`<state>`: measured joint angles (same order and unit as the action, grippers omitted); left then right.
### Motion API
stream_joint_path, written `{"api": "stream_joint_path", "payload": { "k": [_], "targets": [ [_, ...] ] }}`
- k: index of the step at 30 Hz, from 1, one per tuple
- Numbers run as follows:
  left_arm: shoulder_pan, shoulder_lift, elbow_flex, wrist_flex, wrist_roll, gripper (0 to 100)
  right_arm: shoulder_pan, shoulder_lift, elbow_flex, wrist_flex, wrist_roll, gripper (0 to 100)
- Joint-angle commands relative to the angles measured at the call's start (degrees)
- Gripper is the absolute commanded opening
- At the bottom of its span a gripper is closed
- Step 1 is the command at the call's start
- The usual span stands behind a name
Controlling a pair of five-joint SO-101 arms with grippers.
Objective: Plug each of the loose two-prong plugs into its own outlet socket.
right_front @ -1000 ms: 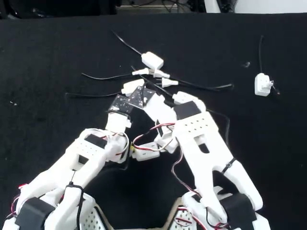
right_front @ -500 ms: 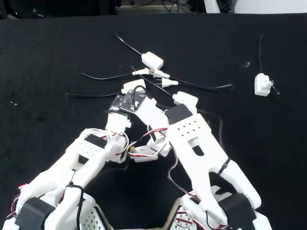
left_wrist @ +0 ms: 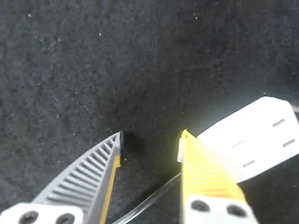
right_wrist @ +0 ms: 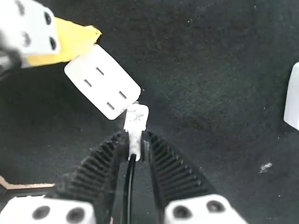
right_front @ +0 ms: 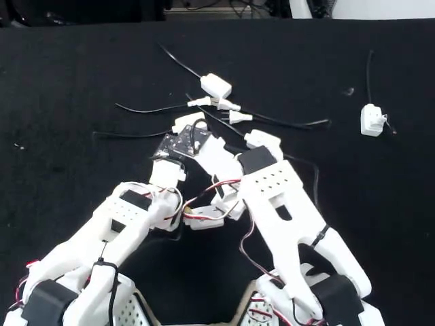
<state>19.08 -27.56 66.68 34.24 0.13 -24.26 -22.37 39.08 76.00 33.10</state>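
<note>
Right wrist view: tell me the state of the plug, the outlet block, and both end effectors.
outlet block: ungripped, visible slots empty.
plug: gripped, tip against the outlet block's edge.
right end effector: shut on plug.
left end effector: open, holding nothing, beside outlet block.

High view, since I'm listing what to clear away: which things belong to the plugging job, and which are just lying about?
Job: plug in the right hand; outlet block beside the left hand; plug on the table; block at the back; block far right.
Lying about: small scrap on the black table.
</note>
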Motion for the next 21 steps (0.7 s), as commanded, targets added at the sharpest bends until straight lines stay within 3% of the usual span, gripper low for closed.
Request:
{"api": "stream_joint_path", "payload": {
  "k": [1, 21],
  "targets": [
    [0.22, -0.18, -2.77, -0.62, 0.35, 20, 0.88, -2.15, -1.98, 0.44, 0.62, 1.1],
    [-0.04, -0.18, -2.86, -0.35, 0.35, 20, 2.81, -2.42, -4.00, 5.89, 1.05, 1.1]
  ]
}}
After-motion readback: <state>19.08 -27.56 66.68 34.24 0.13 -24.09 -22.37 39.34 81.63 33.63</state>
